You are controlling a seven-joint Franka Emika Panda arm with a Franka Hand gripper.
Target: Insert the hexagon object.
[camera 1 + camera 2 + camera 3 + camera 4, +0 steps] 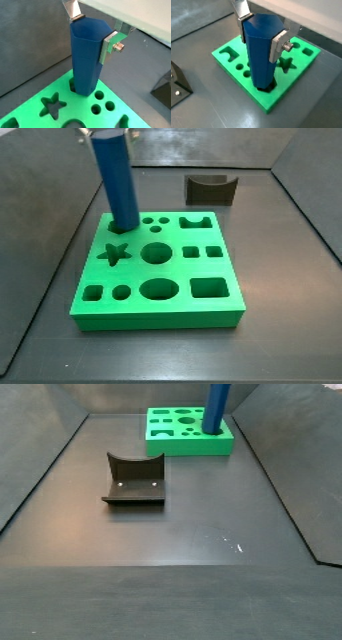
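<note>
Right now the gripper [260, 34] has its two silver plates pressed on opposite facets of the hexagon object [262, 55], clamped near the bar's upper end. That high grip makes sense: it leaves the whole lower length free to go down into the green board [221, 306] without the fingers [109, 46] meeting the board's top.

And the bar stands nearly upright, its foot at a hole in a corner of the board! In both wrist views the lower end seems to sit above the board, off to one side of the opening, with the dark hole showing on one side of the base [265, 86] only. It has not gone in yet; the bar rises above the board in a side view [118, 183].

Around that corner the other cut-outs sit empty: a star [115, 253], round holes, squares. The bar is not yet in its own socket.

Well apart from the board, the fixture [134, 482] stands on the dark floor, out of the way of the arm.

My read: the insertion is under way, facets apparently lined up, with a shift sideways over the hole and then a straight push down needed to seat it.
</note>
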